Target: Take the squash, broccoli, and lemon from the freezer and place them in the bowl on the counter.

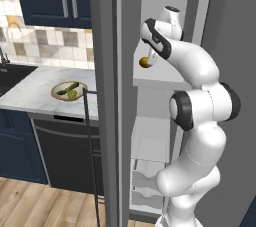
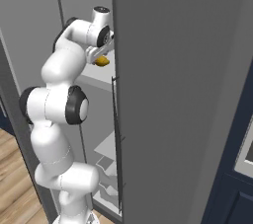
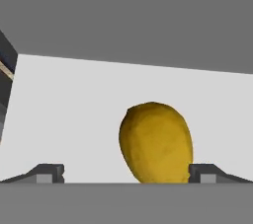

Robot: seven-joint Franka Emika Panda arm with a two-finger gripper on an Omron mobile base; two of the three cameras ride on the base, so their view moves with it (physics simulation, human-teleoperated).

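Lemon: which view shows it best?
Hand view: the lemon sits large and unobstructed on the white freezer shelf, between the open gripper tips. In both base views it is a small yellow spot beside the arm's wrist.

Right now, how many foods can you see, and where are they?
3: a round yellow lemon on the white freezer shelf, and a long dark green squash and lumpy light-green broccoli in the tan wooden bowl. More may be hidden.
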